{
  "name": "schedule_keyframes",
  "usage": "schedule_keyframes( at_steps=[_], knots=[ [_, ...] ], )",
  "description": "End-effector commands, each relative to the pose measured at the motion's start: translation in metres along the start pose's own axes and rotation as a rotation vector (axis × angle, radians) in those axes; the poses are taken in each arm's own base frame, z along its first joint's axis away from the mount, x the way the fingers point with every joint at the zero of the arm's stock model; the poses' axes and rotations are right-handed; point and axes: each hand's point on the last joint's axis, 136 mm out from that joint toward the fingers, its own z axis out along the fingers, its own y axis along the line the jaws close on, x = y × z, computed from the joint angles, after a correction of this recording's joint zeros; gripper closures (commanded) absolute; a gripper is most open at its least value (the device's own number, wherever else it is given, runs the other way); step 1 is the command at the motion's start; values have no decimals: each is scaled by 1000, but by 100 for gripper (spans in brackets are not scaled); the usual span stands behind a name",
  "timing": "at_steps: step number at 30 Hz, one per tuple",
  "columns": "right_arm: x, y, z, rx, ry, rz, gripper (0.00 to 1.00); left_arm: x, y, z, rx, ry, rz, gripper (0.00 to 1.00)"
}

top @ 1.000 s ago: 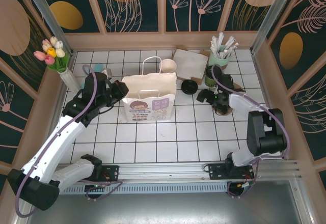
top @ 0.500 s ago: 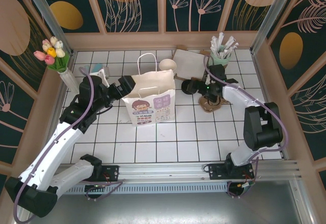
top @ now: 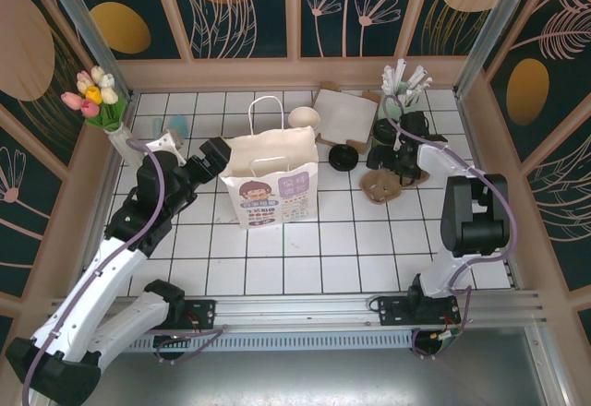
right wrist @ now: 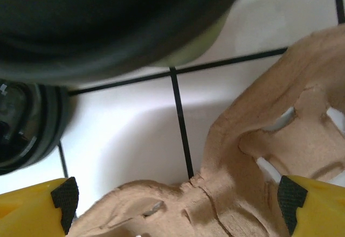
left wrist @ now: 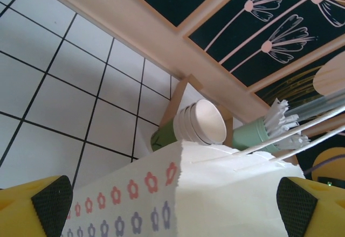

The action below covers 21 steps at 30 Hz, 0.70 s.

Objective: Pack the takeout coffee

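Note:
The takeout coffee (top: 384,133), a small dark-green cup with a black top, stands at the back right by the straw cup. In the right wrist view its dark top (right wrist: 108,21) looms close above my fingers. My right gripper (top: 388,158) (right wrist: 179,199) is open just in front of the cup, over the brown pulp carrier (top: 379,183) (right wrist: 259,194), and holds nothing. The white paper bag (top: 273,181) (left wrist: 226,194) stands upright at mid-table. My left gripper (top: 219,156) (left wrist: 173,202) is open at the bag's upper left edge, its jaws wide on either side of it.
A loose black lid (top: 343,157) (right wrist: 21,134) lies left of the carrier. Cream-white cups (top: 303,117) (left wrist: 200,123) stand upright behind the bag. A mint-green cup of straws (top: 399,100) (left wrist: 253,134) and brown card (top: 348,115) sit at the back. A flower vase (top: 118,134) stands far left.
The carrier slid left, then stayed. My right gripper swung left, then back right toward the dark cup. The bag shifted a little back and right, and my left gripper eased left.

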Motion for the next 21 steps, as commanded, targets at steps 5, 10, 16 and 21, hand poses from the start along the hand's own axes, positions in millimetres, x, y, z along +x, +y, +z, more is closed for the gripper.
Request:
schedule_keyframes(
  at_steps=[5, 10, 16, 21],
  knots=[
    [36, 21, -9, -79, 123, 2, 3, -12, 1, 1, 0, -71, -26, 1],
    [52, 56, -23, -196, 152, 70, 2, -7, -1, 9, 11, -46, -21, 1],
    [60, 43, -19, -21, 139, -69, 4, -4, -3, 15, 16, -29, -7, 2],
    [74, 24, -13, 95, 206, -255, 11, -7, 0, 12, 0, -47, -1, 2]
  ],
)
